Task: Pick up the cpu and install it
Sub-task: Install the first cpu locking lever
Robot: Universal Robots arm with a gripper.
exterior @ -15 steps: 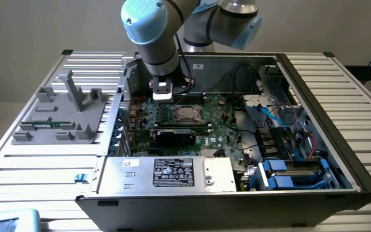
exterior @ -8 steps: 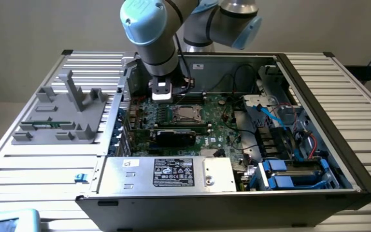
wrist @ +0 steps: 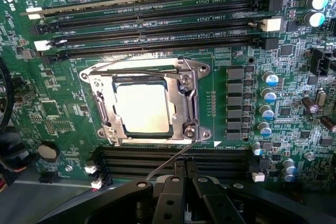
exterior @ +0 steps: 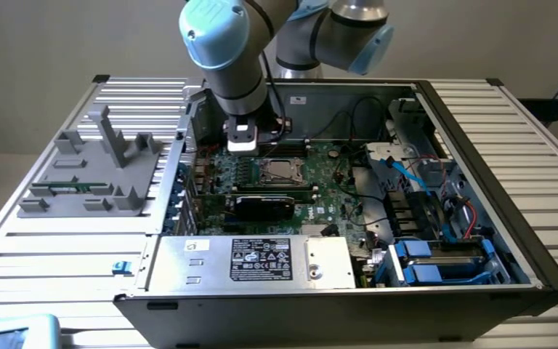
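An open computer case [exterior: 482, 189] lies on a slatted table [exterior: 522, 131], seen from above. One arm [exterior: 235, 65] reaches down into the far left part of the case, and its one gripper [exterior: 243, 144] hangs just over the green board [exterior: 333, 211].

The cpu [exterior: 279, 171], a single silver square, sits in the socket near the middle of the board, just to the exterior view's right of the gripper. In the wrist view the cpu [wrist: 143, 107] lies flat with the metal frame [wrist: 189, 103] folded down around its edges.

The gripper [wrist: 185, 165] is clenched, its two black fingers pressed together. One thin wire lever [wrist: 167, 164] runs from the frame's corner past the fingertips. It is not pinched between them.

Likely risks: the lever looks springy and thin, so a poor hold could let it snap away. A sideways drift could knock the white latches of the memory slots [wrist: 157, 22] beside the fingers. Pressing on a frame that is not locked could shift the cpu on its contacts.

Counted:
- Four memory slots show on one side of the socket. More lie on the other side, number unclear.
- At least four blue-topped capacitors [wrist: 269, 96] stand in a row beside the frame.
- One black card [exterior: 264, 206] lies on the near side of the socket.
- One silver power supply [exterior: 250, 259] sits at the near edge.
- One grey fixture [exterior: 95, 174] rests on the table at the exterior view's left
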